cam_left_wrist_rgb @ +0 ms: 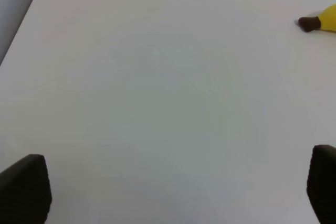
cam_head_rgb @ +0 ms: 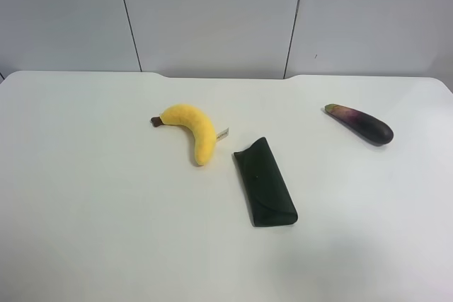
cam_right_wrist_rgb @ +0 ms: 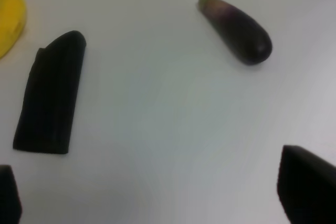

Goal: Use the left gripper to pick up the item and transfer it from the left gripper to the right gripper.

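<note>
A toy eggplant (cam_head_rgb: 360, 124) lies on the white counter (cam_head_rgb: 106, 210), far on the right side in the high view. It is dark purple with a green stem end, and nothing touches it. A dark green flat case (cam_head_rgb: 265, 182) lies in the middle, well apart from the eggplant. A yellow banana (cam_head_rgb: 192, 130) lies just left of the case.

The right gripper (cam_right_wrist_rgb: 168, 192) hangs above the counter with its fingers (cam_right_wrist_rgb: 307, 187) spread wide and holding nothing. The eggplant and the case lie ahead of it.

The left gripper (cam_left_wrist_rgb: 173, 192) also has its fingers (cam_left_wrist_rgb: 23, 190) wide and empty over bare counter. Only the brown tip of the banana shows near it.
</note>
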Tool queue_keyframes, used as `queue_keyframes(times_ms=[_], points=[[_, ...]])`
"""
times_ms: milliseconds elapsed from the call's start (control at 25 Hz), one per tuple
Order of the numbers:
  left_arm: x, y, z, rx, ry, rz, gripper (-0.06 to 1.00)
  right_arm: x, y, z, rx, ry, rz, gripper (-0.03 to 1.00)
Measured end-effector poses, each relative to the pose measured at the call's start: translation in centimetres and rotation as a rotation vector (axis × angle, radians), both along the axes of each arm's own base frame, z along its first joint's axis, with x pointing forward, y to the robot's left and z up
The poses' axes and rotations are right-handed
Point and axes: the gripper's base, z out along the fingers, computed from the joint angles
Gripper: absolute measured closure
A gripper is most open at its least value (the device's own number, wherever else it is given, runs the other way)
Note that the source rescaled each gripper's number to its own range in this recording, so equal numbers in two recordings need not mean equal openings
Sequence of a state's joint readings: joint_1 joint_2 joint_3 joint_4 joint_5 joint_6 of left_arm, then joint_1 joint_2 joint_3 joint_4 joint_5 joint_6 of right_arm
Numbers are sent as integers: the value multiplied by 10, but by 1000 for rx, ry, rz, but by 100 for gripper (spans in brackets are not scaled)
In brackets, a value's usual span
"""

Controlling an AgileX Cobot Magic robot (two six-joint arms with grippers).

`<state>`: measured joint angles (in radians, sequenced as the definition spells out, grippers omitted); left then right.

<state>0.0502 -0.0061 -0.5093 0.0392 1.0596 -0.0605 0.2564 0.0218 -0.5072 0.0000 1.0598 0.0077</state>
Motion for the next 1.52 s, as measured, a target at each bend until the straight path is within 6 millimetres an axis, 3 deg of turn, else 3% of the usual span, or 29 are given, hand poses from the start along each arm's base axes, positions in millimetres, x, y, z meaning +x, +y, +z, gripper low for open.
queue_keyframes(times_ms=[400, 1520], points=[[0, 0, 0, -1, 0, 0, -5, -4, 0, 0, 3, -24, -237, 2], [0, 0, 0, -1, 0, 0, -5, -4, 0, -1, 3, -22, -243, 2]])
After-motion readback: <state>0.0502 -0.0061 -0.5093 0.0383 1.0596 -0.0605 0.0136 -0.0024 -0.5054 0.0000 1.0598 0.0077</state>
